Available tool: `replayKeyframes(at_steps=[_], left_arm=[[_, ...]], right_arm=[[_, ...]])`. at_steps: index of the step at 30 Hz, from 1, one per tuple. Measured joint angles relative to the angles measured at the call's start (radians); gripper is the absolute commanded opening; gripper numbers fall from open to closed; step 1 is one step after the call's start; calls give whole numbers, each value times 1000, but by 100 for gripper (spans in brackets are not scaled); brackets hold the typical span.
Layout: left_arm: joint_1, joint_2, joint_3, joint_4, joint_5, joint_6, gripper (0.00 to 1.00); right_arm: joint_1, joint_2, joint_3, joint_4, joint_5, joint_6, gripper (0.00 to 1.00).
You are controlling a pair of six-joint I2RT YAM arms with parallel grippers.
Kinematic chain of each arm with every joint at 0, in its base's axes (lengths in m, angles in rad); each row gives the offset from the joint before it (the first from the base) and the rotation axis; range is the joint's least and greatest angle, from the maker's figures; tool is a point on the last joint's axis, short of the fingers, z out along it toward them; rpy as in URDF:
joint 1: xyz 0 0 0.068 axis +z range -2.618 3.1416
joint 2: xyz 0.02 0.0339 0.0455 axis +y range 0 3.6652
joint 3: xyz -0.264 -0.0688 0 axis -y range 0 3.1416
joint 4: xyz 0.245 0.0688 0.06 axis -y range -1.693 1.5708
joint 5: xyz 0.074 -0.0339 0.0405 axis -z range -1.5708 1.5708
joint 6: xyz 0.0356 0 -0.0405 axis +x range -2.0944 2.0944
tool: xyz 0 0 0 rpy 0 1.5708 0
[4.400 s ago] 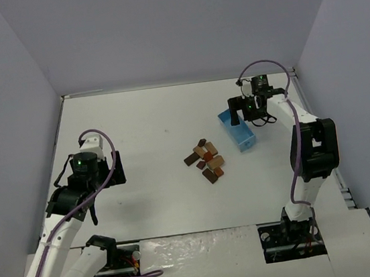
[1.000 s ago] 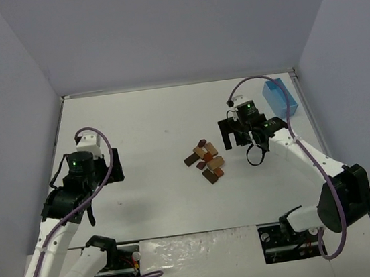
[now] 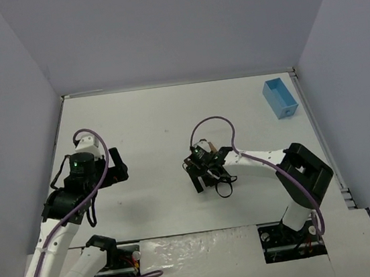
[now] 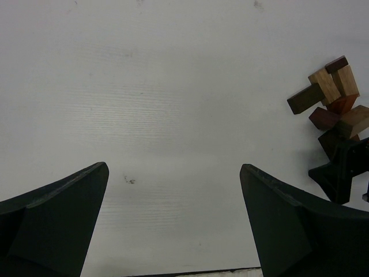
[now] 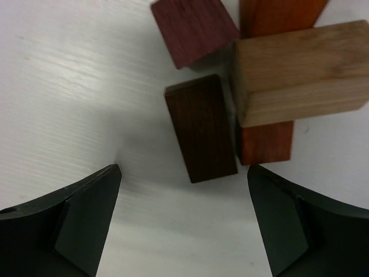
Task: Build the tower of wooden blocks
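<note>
Though wide, right pincer near dark block's end.

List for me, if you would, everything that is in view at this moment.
wood blocks: several, exact count hidden; tan, reddish-brown, orange-brown and dark brown; one loose pile at the table's centre.
dark brown block: one, dark brown, near edge of the pile, lying flat.
light blue box: one, light blue, far right corner of the table.
table: one, white, under everything.
walls: three, pale grey-lavender, around the table.
left gripper: one, black, open, over bare table left of the pile.
right gripper: one, black, open, low at the pile, facing the dark brown block.
</note>
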Motion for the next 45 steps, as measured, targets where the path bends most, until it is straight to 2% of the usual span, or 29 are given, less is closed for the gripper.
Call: replayKeyframes(at_steps=[12,19,22,28,36,42,45], left_arm=[[-88,-81,-8,-25,-6,2,97],[-88,-6,1,-30,-27,0,97],[-88,47,22,-28,-27,-8,97],[-88,124,46,-1,-26,-29,97],[-88,200,109,29,-19,-30,97],[-89,219,111,39,11,-30,97],[-89,219,110,40,21,-30,97]], right_arm=[[9,223,239,94,40,-3,56],[-90,263,291,120,16,-100,58],[-156,256,303,107,3,-154,63],[-233,109,276,86,-3,-213,66],[-240,-197,72,74,-17,-194,74],[-240,-194,-32,48,-51,-106,74],[-240,-148,-42,41,-76,-73,71]])
